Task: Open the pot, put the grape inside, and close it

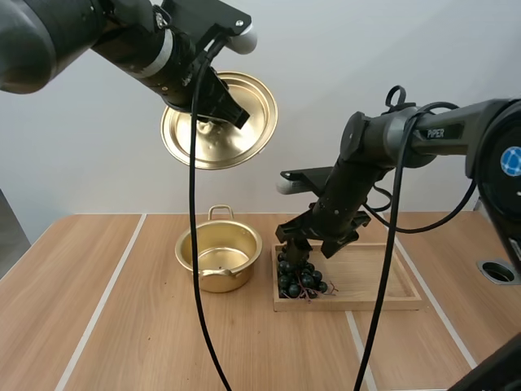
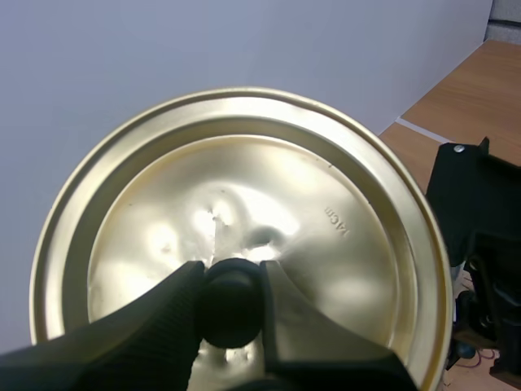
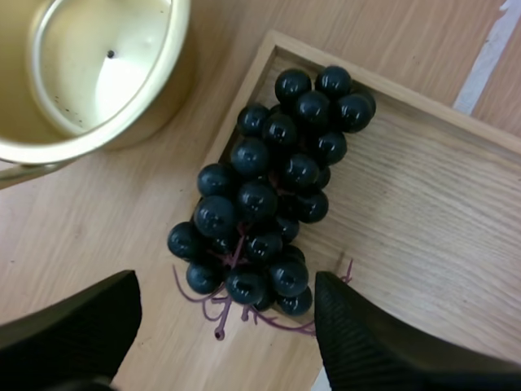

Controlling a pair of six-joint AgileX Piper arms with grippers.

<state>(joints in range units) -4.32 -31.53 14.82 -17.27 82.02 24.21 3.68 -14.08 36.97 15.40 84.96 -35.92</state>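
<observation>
Table, open pot at centre: grapes to be picked.
Lid is pinched upper left by left gripper; right gripper, spread over grapes in tray, must be lowered and closed.

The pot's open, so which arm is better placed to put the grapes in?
The right one, probably. The right gripper hangs open just over the grapes in the wooden tray, beside the open pot. The left gripper is shut on the lid, holding it high above the table.
</observation>
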